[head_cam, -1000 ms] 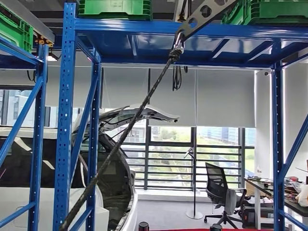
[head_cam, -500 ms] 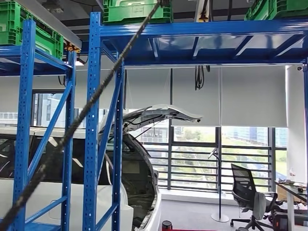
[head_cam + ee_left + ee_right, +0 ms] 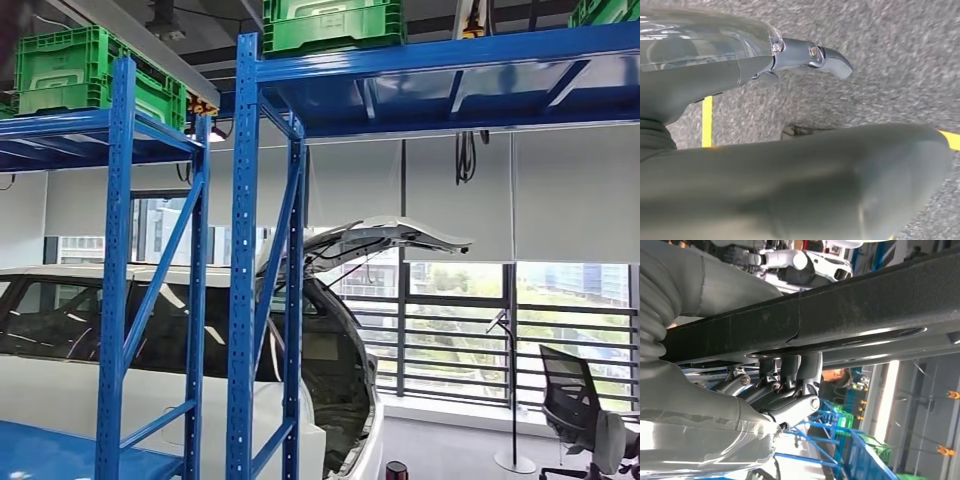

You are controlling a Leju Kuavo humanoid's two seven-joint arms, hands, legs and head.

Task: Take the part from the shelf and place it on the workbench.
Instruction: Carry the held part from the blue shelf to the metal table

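In the right wrist view my right hand (image 3: 787,390) grips a long black bar-shaped part (image 3: 866,305), its dark fingers (image 3: 806,375) curled up around the bar's underside. The part runs from beside my grey sleeve to the right edge of the picture, where it is cut off. My left hand (image 3: 772,170) hangs over grey carpet with nothing in it, one finger (image 3: 821,54) stretched out apart from the thick thumb. The head view looks at a blue steel shelf rack (image 3: 241,250) from close by.
Green crates (image 3: 332,25) stand on the rack's top deck, more on the left (image 3: 83,70). A lower blue deck (image 3: 45,450) shows at the bottom left. Behind the rack is a white car (image 3: 340,330) with its tailgate up. An office chair (image 3: 581,410) stands right. Yellow floor tape (image 3: 707,122) crosses the carpet.
The whole head picture has shifted: the camera has turned left, so the rack posts and car slid right. The black braided rope left the picture.
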